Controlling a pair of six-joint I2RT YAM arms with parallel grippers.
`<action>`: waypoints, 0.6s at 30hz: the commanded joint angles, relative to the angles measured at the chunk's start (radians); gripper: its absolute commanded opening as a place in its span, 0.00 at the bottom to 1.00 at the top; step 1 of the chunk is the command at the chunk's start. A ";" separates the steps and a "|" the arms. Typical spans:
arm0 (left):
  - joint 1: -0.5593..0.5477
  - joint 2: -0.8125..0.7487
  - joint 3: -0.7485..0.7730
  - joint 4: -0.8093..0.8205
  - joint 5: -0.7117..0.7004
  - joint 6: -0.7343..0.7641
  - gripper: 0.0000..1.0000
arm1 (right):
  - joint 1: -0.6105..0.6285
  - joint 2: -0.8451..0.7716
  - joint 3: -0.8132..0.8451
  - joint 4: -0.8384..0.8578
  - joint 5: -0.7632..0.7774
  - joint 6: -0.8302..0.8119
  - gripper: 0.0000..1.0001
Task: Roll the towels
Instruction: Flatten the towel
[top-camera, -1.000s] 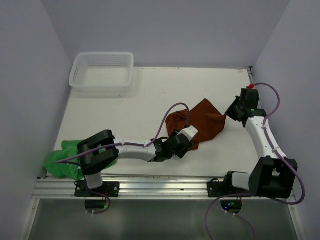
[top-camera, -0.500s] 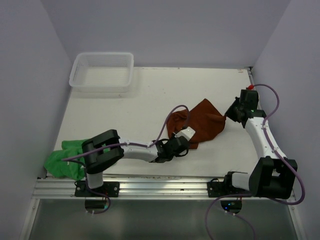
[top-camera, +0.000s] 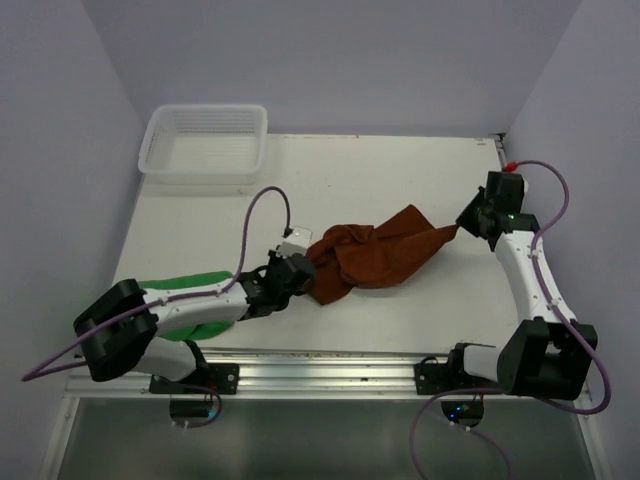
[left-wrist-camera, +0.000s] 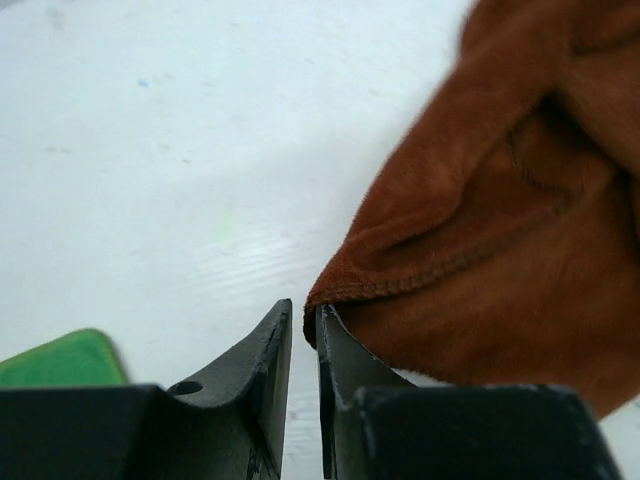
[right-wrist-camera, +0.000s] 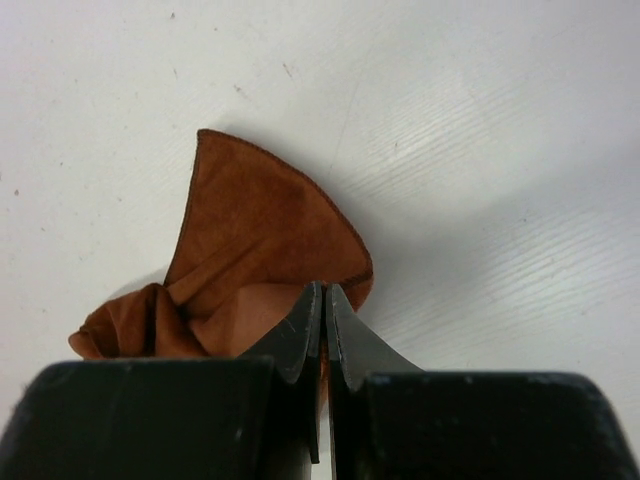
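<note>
Rust-brown towel (top-camera: 372, 256) lies stretched out; left fingers (left-wrist-camera: 262, 352) pinch its hemmed corner; right fingers (right-wrist-camera: 298, 335) pinch the opposite tip.

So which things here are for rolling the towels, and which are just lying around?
For the job:
- rust-brown towel, bunched up in the middle of the table
- green towel, near the left edge

Just lying about:
- white mesh basket, in the far left corner
</note>
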 joint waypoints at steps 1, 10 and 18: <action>0.094 -0.140 -0.037 -0.004 -0.061 -0.003 0.20 | -0.008 -0.011 0.072 -0.037 0.037 0.015 0.00; 0.243 -0.245 -0.005 -0.027 -0.083 0.060 0.19 | -0.013 0.026 0.210 -0.094 0.063 0.012 0.00; 0.309 -0.309 -0.092 0.226 0.248 0.112 0.42 | -0.021 0.027 0.213 -0.087 0.040 0.023 0.00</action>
